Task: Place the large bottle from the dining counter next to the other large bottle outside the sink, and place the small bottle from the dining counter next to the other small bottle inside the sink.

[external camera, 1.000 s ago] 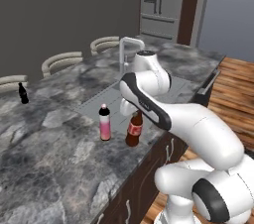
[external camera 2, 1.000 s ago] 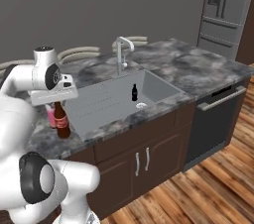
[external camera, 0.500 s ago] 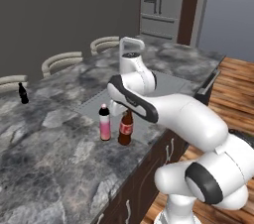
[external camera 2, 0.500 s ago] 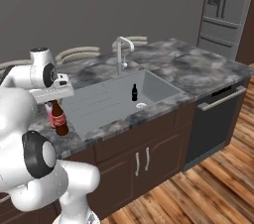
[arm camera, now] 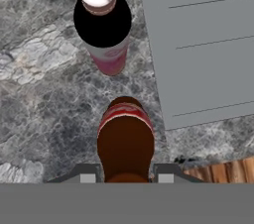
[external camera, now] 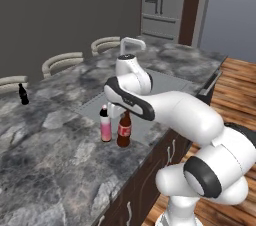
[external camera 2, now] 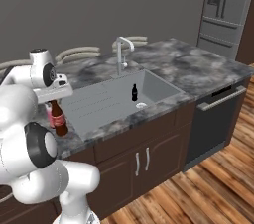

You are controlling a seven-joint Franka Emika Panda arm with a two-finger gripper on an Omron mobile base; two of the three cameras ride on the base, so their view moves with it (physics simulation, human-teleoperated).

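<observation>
The gripper is pinched on the large bottle from above, one dark finger tip at each side of the brown body in the hand view. The hand points straight down over the bottle's neck, and the white arm reaches forward from the base and bends down at the wrist, so that the last link hides the cap in the left base view.

The large bottle stands upright on the dining counter, its base on or just above the stone; I cannot tell which. It is dark brown, round and narrow-necked, with a red label. Just beside it, on the side away from the counter's front edge, stands the other large bottle, pale pink with a pale cap, upright; a narrow gap seems to part the two. Both are on the marbled grey-and-white stone, close to the ridged drainboard end of the sink.

The counter's front edge runs near the brown bottle, with wooden floor showing past it in the hand view. The stone to the arm's left is broad and bare.

Inside the smooth grey basin a small dark bottle stands upright near the round drain, in front of the arched white faucet. Another small dark bottle stands upright far back on the counter's left, well apart from the rest.
</observation>
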